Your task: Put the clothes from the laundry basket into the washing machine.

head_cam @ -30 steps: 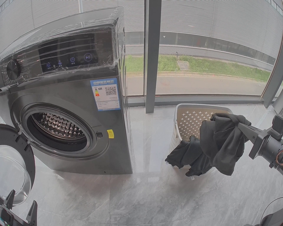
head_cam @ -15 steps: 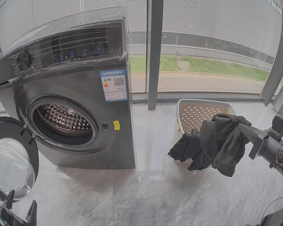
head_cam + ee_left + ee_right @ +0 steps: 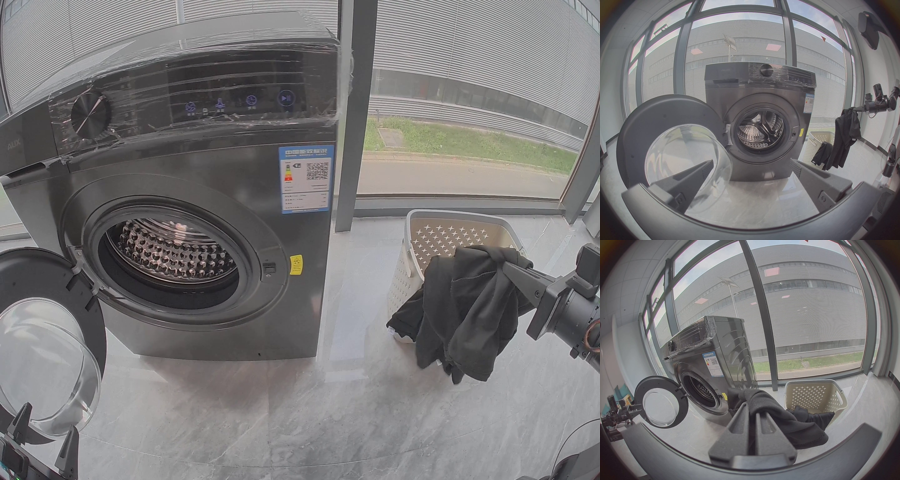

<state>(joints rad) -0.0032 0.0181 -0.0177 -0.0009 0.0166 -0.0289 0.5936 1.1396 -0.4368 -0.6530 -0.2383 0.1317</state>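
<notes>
Left gripper (image 3: 49,419) is held low beside the swung-open door (image 3: 50,350), fingers spread (nothing between them). Washing machine (image 3: 187,175) is seen with drum (image 3: 175,250) exposed. Laundry basket (image 3: 462,220) is set on the floor to its right. Dark garment (image 3: 465,306) is pinched by the right gripper (image 3: 509,270) and hung in front of the basket, another draped over the rim.

label (image 3: 306,179) (qr code, print too small) on washing machine (image 3: 206,169)
</notes>
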